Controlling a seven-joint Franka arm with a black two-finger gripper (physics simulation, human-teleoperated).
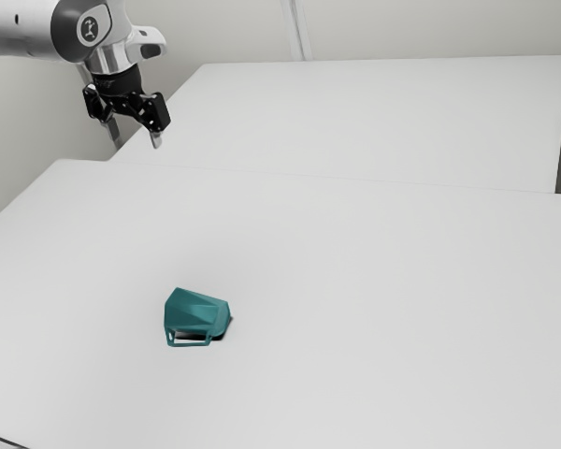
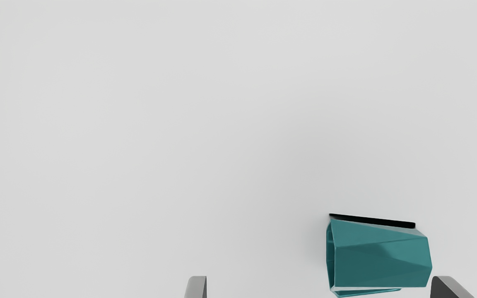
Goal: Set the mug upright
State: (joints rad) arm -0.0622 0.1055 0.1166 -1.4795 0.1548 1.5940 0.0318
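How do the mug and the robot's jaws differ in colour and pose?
Colour: the mug is teal, while the jaws have grey tips.
Pose: the mug lies on its side on the table; the jaws hang above it, apart.
Shared: neither touches the other.

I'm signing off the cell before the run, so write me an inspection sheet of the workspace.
Surface: white table, plain; a thin dark line cuts the exterior view's lower left corner, nature unclear.
Job's things: teal mug on its side, not upright; opening toward the exterior view's left, handle on the camera's side.
Clutter: nothing seen.
Gripper: black gripper open, raised off the table, apart from the mug.
Cables: nothing seen.
Surroundings: another white surface beyond the table, pale wall behind it.
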